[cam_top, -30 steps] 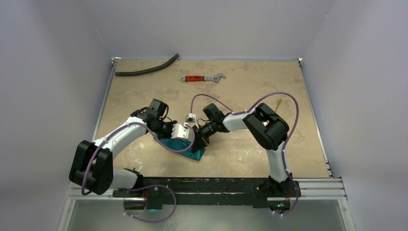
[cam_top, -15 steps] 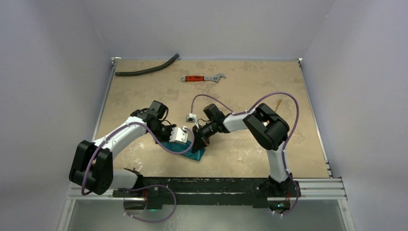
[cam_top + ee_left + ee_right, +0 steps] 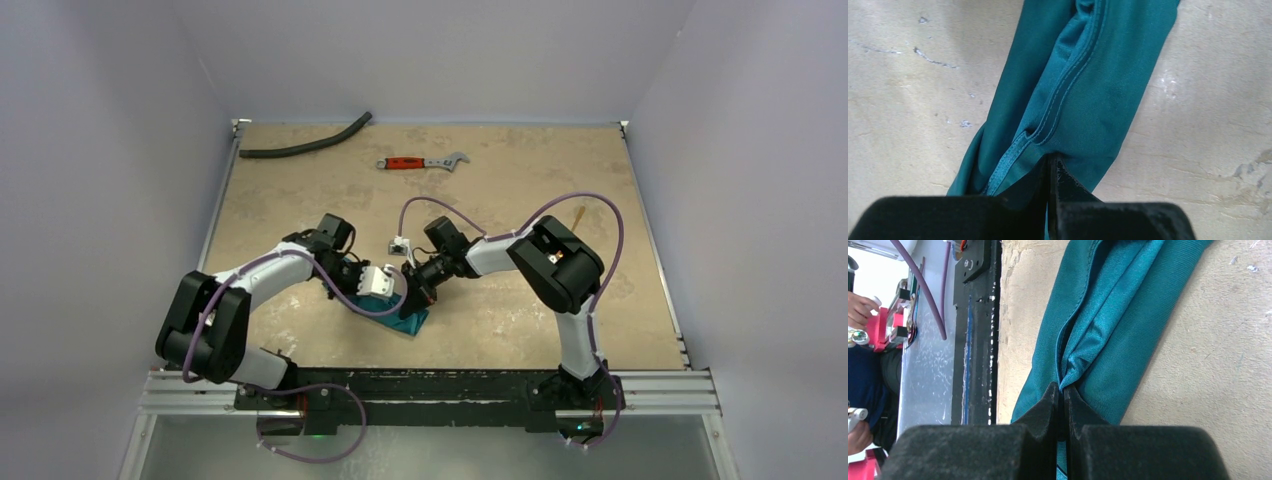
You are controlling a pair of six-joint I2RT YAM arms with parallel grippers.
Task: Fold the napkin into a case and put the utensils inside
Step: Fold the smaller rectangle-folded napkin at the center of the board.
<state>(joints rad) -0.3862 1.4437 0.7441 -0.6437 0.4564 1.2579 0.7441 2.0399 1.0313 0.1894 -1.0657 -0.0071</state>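
The teal napkin [image 3: 408,322] lies bunched into a narrow folded strip near the table's front middle, mostly hidden under both grippers. My left gripper [image 3: 383,288] is shut, its tips on the cloth beside the hem; in the left wrist view the gripper [image 3: 1050,161] touches the cloth [image 3: 1098,75] beside the stitched hem. My right gripper [image 3: 416,294] is shut on a raised fold; in the right wrist view the gripper [image 3: 1063,390] nips that crease of the napkin [image 3: 1120,330]. The two grippers sit almost touching. A slim tan wooden utensil [image 3: 579,214] shows just behind the right arm's elbow.
A red-handled wrench [image 3: 420,162] and a black hose [image 3: 305,146] lie at the far side of the table. The black front rail [image 3: 450,385] runs close to the napkin, and the rail [image 3: 975,330] also shows in the right wrist view.
My left arm has lowered its gripper onto the napkin. The right arm has barely moved.
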